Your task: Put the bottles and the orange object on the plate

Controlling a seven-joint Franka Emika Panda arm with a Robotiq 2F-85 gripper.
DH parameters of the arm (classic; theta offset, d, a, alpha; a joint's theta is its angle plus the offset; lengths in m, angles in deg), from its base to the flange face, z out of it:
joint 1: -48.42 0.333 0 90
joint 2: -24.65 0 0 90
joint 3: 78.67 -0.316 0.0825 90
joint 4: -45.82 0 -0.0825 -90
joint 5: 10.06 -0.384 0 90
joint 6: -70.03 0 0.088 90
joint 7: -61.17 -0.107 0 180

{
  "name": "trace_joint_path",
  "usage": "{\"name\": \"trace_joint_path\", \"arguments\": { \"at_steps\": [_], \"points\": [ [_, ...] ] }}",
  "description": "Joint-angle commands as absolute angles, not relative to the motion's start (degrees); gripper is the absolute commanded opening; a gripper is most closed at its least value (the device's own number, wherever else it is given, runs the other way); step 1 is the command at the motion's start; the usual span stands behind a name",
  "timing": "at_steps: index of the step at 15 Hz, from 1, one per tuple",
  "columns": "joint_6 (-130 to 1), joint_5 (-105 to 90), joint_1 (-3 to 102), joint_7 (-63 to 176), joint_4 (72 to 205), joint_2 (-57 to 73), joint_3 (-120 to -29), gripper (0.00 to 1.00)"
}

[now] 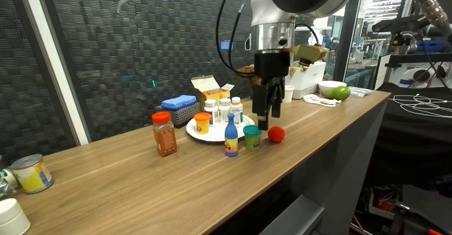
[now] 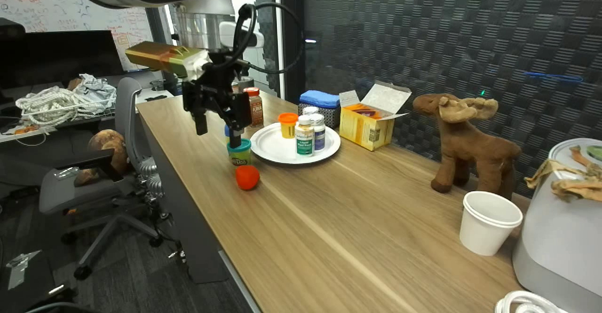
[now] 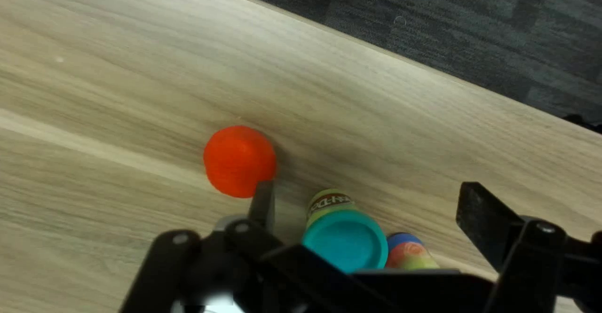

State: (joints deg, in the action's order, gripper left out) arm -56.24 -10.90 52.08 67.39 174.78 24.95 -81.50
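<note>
A white plate (image 1: 215, 136) (image 2: 272, 149) holds three white bottles (image 1: 225, 112) (image 2: 304, 136) and an orange-lidded yellow tub (image 1: 202, 124) (image 2: 288, 126). A blue bottle (image 1: 231, 139) stands on the table in front of the plate; its base shows in the wrist view (image 3: 410, 253). A teal-lidded green tub (image 1: 252, 138) (image 2: 240, 154) (image 3: 345, 240) stands beside it. A red-orange ball (image 1: 276, 134) (image 2: 247, 177) (image 3: 239, 160) lies close to that tub. My gripper (image 1: 269, 119) (image 2: 218, 135) (image 3: 367, 188) is open and empty, pointing down above the tub's area. It partly hides the blue bottle in an exterior view.
A red-lidded spice bottle (image 1: 165, 136) (image 2: 255, 108) stands near the plate. Behind are an open yellow box (image 2: 369, 125) and a patterned box with blue cloth (image 1: 179, 109). A plush moose (image 2: 470, 146) and paper cups (image 2: 489, 223) stand farther along. The table's front edge (image 3: 357, 40) is near.
</note>
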Motion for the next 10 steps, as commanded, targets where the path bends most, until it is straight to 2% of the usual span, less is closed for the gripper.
{"name": "trace_joint_path", "arguments": {
  "at_steps": [1,10],
  "points": [
    [-58.29,-8.58,52.36,68.01,173.64,22.52,-82.20,1.00],
    [-64.28,-2.89,51.93,67.82,171.54,18.74,-81.92,1.00]
  ]
}}
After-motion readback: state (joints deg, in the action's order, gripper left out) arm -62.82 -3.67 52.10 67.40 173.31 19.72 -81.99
